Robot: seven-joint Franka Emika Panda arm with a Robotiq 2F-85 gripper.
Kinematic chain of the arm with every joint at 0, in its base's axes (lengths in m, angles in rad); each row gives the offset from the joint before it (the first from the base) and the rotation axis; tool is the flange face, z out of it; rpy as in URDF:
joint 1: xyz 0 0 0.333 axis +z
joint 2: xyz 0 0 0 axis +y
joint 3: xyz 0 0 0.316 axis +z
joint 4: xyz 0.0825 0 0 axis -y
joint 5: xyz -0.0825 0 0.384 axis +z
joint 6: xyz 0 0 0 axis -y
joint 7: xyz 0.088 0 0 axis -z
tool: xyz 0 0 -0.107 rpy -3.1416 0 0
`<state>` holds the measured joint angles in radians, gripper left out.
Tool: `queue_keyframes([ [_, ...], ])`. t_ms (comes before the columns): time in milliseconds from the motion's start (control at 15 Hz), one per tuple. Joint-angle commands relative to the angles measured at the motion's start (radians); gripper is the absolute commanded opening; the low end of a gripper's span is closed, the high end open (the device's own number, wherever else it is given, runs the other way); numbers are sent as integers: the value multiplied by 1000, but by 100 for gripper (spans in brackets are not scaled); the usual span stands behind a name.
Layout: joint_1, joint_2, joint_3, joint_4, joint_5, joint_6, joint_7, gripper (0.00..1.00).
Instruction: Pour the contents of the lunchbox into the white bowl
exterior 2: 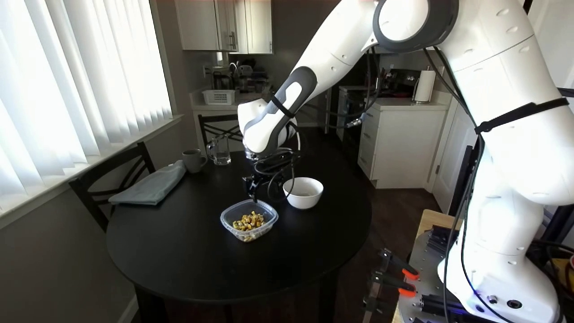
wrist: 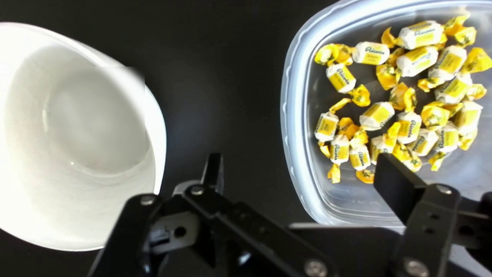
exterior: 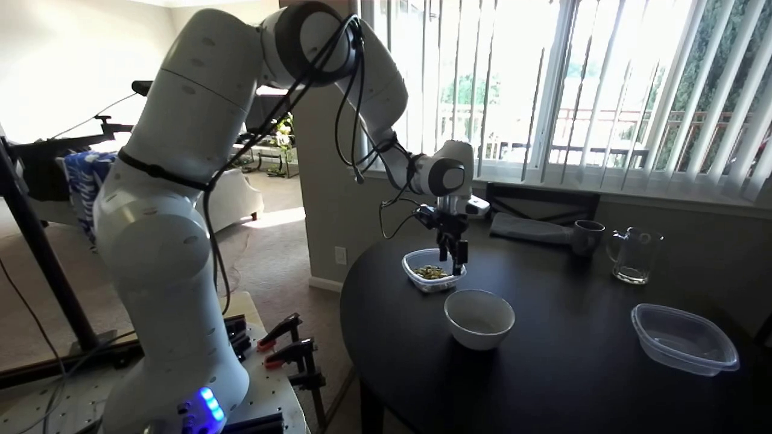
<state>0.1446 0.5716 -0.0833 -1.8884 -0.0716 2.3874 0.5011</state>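
Plastic box [wrist: 295,115] first: with gripper [wrist: 303,167] spread over the side facing the bowl [wrist: 30,192], go down gently, pinch tight, lift without spilling sweets [wrist: 408,126].

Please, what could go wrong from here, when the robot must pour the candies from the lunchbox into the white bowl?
The open hand seems to straddle one wall of the lunchbox; gripped there, it might sag or twist when lifted. The white bowl stands close to that wall, so the hand could knock it. The candies lie loose and the lunchbox looks about as wide as the bowl, so some may miss.
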Motion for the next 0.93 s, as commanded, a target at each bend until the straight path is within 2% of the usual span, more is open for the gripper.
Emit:
queue_keyframes([
  [0, 41, 61, -44, 58, -36, -42, 47, 100],
  [400, 36, 106, -37, 101, -4, -90, 29, 98],
  [467, 36, 112, -38, 107, -6, -102, 28, 82],
  [533, 35, 119, -37, 113, -6, -113, 27, 73],
  [600, 36, 126, -39, 121, -11, -124, 24, 69],
  [867, 27, 143, -23, 139, 8, -141, 13, 42],
])
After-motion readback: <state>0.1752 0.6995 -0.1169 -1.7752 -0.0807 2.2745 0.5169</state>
